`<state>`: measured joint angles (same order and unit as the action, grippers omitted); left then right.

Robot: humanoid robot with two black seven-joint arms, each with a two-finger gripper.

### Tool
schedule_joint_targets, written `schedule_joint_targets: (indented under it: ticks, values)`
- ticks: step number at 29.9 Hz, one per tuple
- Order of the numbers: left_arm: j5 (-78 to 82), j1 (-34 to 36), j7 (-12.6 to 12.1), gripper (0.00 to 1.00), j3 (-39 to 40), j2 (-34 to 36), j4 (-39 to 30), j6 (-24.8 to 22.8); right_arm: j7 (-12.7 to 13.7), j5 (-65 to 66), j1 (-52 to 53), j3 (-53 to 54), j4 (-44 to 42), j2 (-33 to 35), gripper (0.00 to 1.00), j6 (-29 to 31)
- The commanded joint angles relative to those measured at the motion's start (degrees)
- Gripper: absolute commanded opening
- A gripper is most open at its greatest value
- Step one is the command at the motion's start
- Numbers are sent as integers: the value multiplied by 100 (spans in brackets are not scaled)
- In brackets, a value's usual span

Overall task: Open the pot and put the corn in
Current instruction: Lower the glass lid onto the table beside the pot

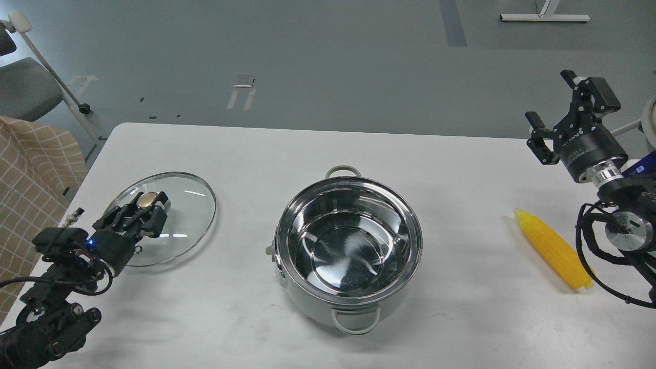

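Note:
The pot [348,246] stands open and empty at the middle of the white table [307,148]. Its glass lid [189,215] with the gold knob [149,199] lies flat on the table at the left. My left gripper [146,205] sits over the lid with its fingers closed around the knob. The yellow corn [553,248] lies on the table at the right, pointed tip toward the far side. My right gripper [553,100] is open and empty, raised above the table's far right edge, beyond the corn.
A checked brown cloth [31,164] hangs at the table's left edge. A grey chair [25,87] stands behind it. My right arm's cables [589,256] hang close to the corn's near end.

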<state>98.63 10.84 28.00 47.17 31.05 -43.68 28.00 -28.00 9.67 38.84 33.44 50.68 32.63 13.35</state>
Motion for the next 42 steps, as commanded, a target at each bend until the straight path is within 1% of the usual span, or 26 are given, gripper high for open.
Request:
schedule_joint_targets:
  ticks: [1, 4, 6, 14, 16, 20, 22, 23, 25, 27, 28, 29, 31, 32, 33, 34, 35, 37, 38, 39, 40, 41, 42]
  values:
    - [-265, 32, 0, 93, 3, 103, -185, 0, 0, 0, 9, -4, 12, 41, 99, 9]
    - [-301, 6, 0, 94, -6, 340, -238, 0, 0, 0, 1, -4, 30, 68, 99, 9]
    - [-301, -3, 0, 94, -6, 375, -238, 0, 0, 0, 1, -4, 56, 68, 99, 9]
    - [-248, -21, 0, 93, -24, 306, -80, 0, 0, 0, 1, -4, 65, 77, 99, 9]
    - [-257, -12, 0, 93, -129, 306, -53, 0, 0, 0, 1, -4, 65, 68, 99, 9]
    - [-309, -12, 0, 77, -410, 288, 17, 0, 0, 0, 1, -4, 65, 68, 99, 9]
    - [-318, -12, 0, 69, -428, 279, 26, 0, 0, 0, -8, -4, 65, 68, 99, 9]
    - [-318, -12, 0, 56, -428, 244, 26, 0, 0, 0, -8, -4, 74, 68, 99, 9]
    - [-318, -12, 0, 48, -428, 218, 43, 0, 0, 0, -17, -4, 74, 77, 99, 9]
    - [-310, -12, 0, 35, -428, 209, 87, 0, 0, 0, -34, -4, 83, 77, 99, 9]
    - [-310, -12, 0, 32, -428, 209, 87, 0, 0, 0, -34, -4, 83, 77, 99, 9]
    - [-310, -12, 0, 24, -428, 218, 87, 0, 0, 0, -34, -4, 83, 77, 99, 9]
    - [-318, -12, 0, 15, -428, 218, 87, 0, 0, 0, -34, -4, 83, 77, 99, 9]
    - [-310, -12, 0, 8, -428, 218, 87, 0, 0, 0, -43, -4, 83, 77, 99, 9]
    - [-310, -3, 0, 8, -428, 218, 87, 0, 0, 0, -43, -4, 83, 77, 99, 9]
    - [-318, -12, 0, 9, -428, 218, 87, 0, 0, 0, -43, -4, 83, 77, 99, 9]
    - [-318, -3, 0, 20, -419, 218, 87, 0, 0, 0, -43, -4, 91, 77, 99, 9]
    - [-318, -12, 0, 33, -419, 218, 79, 0, 0, 0, -43, -4, 91, 77, 99, 9]
    - [-318, -12, 0, 47, -419, 218, 79, 0, 0, 0, -52, -4, 91, 77, 99, 9]
    - [-318, -12, 0, 57, -419, 218, 79, 0, 0, 0, -61, -4, 91, 77, 99, 9]
    - [-318, -12, 0, 79, -419, 218, 79, 0, 0, 0, -70, -4, 100, 77, 99, 9]
    - [-318, -21, 0, 83, -419, 218, 70, 0, 0, 0, -70, -4, 118, 77, 99, 9]
    - [-310, -21, 0, 85, -419, 218, 70, 0, 0, 0, -78, -4, 126, 77, 99, 9]
